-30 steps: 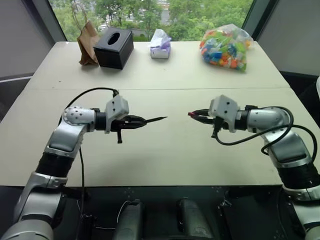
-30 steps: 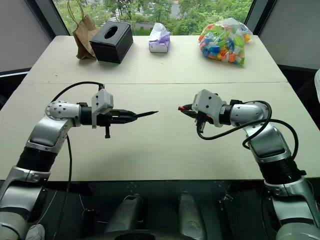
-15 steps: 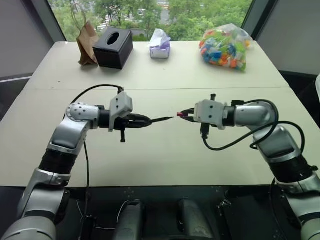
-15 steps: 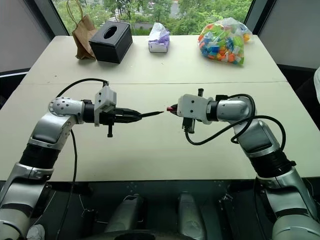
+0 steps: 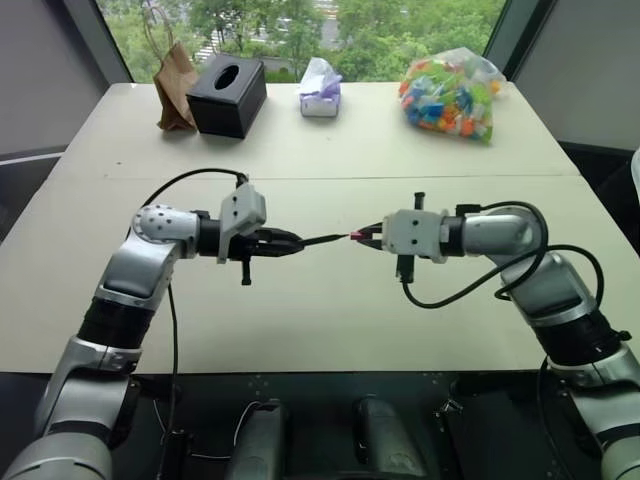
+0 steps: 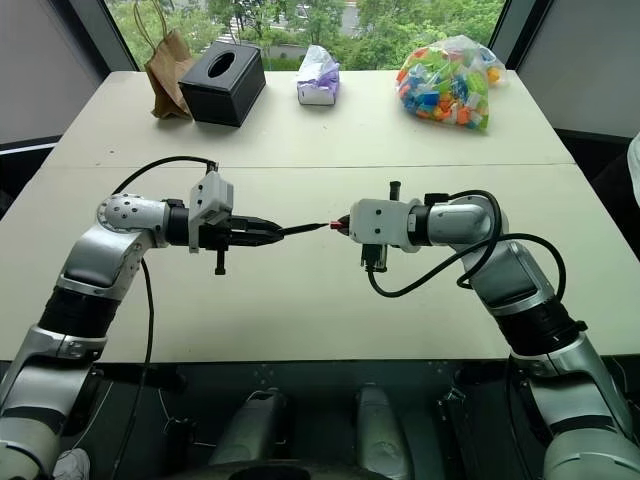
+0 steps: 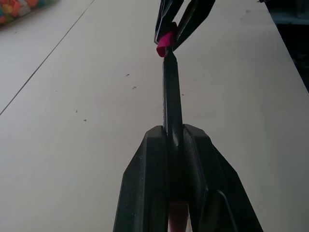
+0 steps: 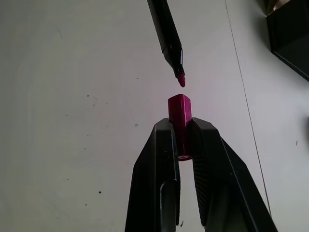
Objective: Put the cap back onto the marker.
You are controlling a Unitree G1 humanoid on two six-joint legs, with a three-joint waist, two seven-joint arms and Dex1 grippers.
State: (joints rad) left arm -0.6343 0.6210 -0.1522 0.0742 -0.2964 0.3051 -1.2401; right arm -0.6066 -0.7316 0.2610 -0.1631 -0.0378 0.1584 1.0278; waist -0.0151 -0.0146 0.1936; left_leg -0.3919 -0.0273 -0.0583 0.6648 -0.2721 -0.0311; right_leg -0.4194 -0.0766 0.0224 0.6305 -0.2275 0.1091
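The left hand (image 5: 290, 242) is shut tight on the marker (image 5: 322, 240). The marker sticks out level from its 2 black fingers, above the middle of the bench (image 5: 300, 310), and points at the other hand. In the right wrist view the marker's tip (image 8: 180, 79) looks dark pink.

The right hand (image 5: 372, 236) is shut tight on the cap (image 5: 356, 236). The cap is small and pink-red, and it pokes out past the fingertips with its end facing the marker. In the right wrist view the marker (image 8: 166, 36) tip is just beside the cap (image 8: 180, 113), with a thin gap between them. In the left wrist view the marker (image 7: 171, 92) tip looks like it meets the cap (image 7: 164, 43), so I cannot tell if they touch. The cap is not pushed on yet.

Along the far edge of the bench sit a brown paper bag (image 5: 175, 88) at the left, then a black tissue box (image 5: 229, 94), a small pack of tissues (image 5: 321, 88), and a clear bag of colourful pieces (image 5: 452, 95) at the right.
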